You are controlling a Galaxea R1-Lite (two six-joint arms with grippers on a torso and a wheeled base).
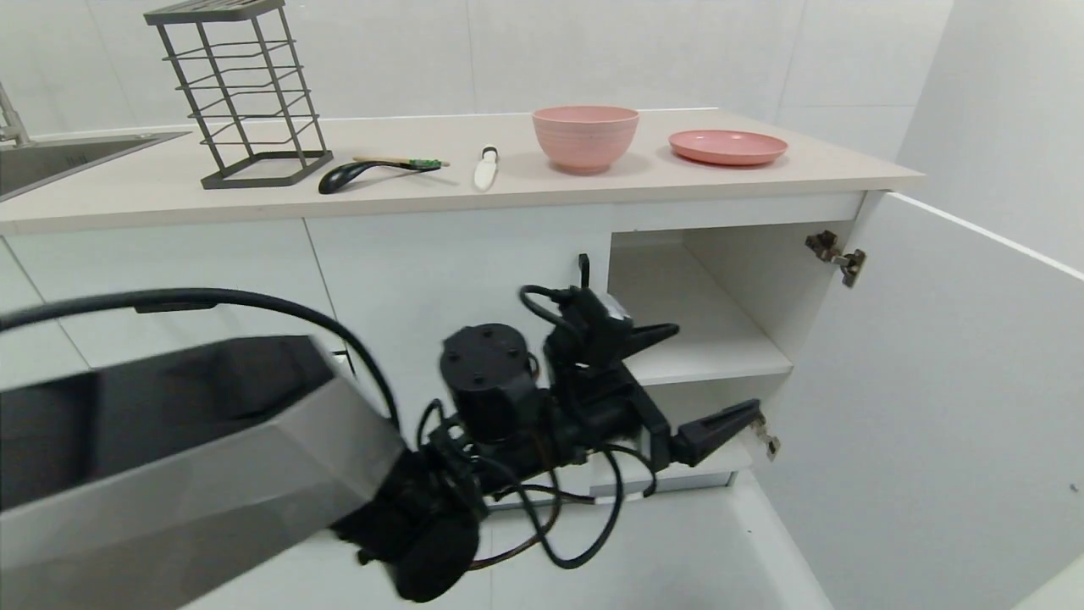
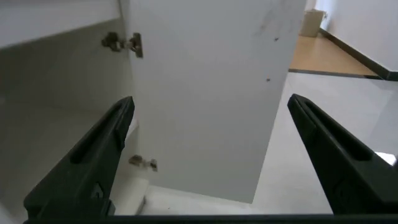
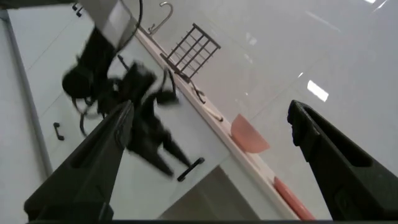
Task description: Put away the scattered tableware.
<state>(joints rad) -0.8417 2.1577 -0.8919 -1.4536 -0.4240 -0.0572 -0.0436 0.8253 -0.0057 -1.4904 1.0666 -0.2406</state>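
Beige countertop (image 1: 169, 191) holds one black wire rack (image 1: 246, 93), one black spoon (image 1: 354, 174), green-banded wooden chopsticks (image 1: 398, 160), one white-handled utensil (image 1: 484, 168), one pink bowl (image 1: 584, 137) and one pink plate (image 1: 727, 146). Below, the left gripper (image 1: 713, 370) gapes wide and empty before the open white cabinet (image 1: 711, 339). The right gripper (image 3: 211, 107) is likewise spread and empty.

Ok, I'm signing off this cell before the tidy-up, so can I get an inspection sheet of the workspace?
Surface: beige countertop, tableware lying loose on it.
Job's things: pink bowl, pink plate, black spoon, chopsticks and white utensil all on the countertop; wire rack stands towards the sink end.
Clutter: nothing seen.
Grippers: left gripper open, in front of the open cabinet; right gripper open, holding nothing.
Cables: black cables loop loosely below the left wrist.
Surroundings: sink at the countertop's left end; cabinet door swung open to the right; white tiled wall behind.
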